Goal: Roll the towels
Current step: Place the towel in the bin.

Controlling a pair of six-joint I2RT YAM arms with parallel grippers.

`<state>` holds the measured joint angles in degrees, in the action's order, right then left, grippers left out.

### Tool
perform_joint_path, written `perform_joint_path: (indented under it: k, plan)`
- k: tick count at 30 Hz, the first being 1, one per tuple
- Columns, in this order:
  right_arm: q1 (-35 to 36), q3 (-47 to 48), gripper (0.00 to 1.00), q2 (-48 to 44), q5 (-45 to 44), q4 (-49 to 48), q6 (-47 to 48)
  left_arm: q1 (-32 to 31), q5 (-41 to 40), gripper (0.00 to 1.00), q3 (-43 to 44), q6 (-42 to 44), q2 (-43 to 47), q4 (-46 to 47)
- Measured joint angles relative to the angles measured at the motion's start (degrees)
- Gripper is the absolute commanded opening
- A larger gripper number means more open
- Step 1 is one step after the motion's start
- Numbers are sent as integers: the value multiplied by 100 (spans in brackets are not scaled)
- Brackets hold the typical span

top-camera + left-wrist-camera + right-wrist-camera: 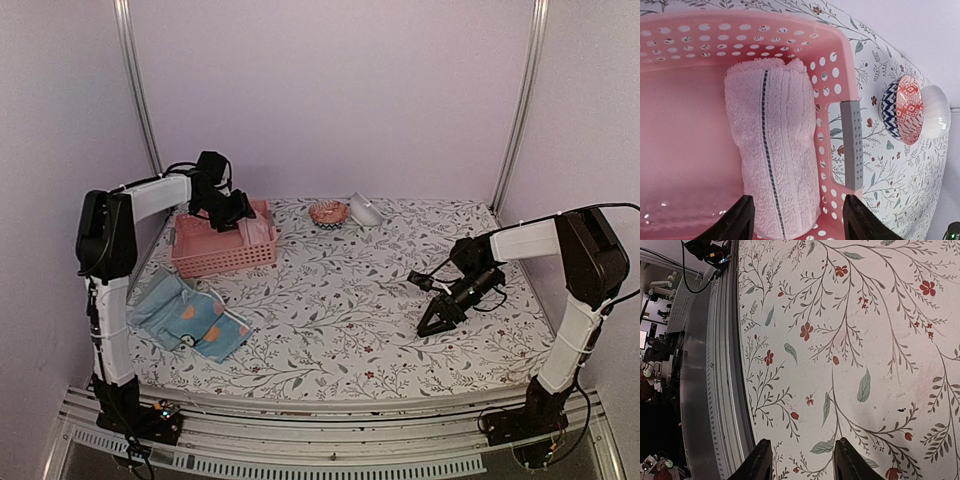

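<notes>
Left wrist: towel point(772, 145) beneath hand point(801, 220)

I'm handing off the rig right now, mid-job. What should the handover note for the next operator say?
Left end effector: open, over the pink basket, fingers either side of the pink towel.
Right end effector: open, empty, over the table.
Done: pink towel rolled, lying in the basket.
Left to do: patterned blue towel and teal towel lie unrolled at the table's front left.
</notes>
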<state>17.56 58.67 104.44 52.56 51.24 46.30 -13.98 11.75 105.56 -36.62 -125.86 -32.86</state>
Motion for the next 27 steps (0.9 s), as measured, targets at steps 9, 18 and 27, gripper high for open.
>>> perform_joint_path:
  k: [9, 18, 27]
  plan:
    - [-2, 44, 43, -232, -160, 28, 9, -387, -638, 62, -1064, 737, 1427, -133]
    - [-398, 634, 50, -1768, -673, -79, -199, -2090, -1467, 98, -2031, 2114, 3517, 42]
    - [-664, -1069, 99, -4415, -1598, -2033, -1274, -2363, -1429, 99, -4398, 2463, 5158, 616]
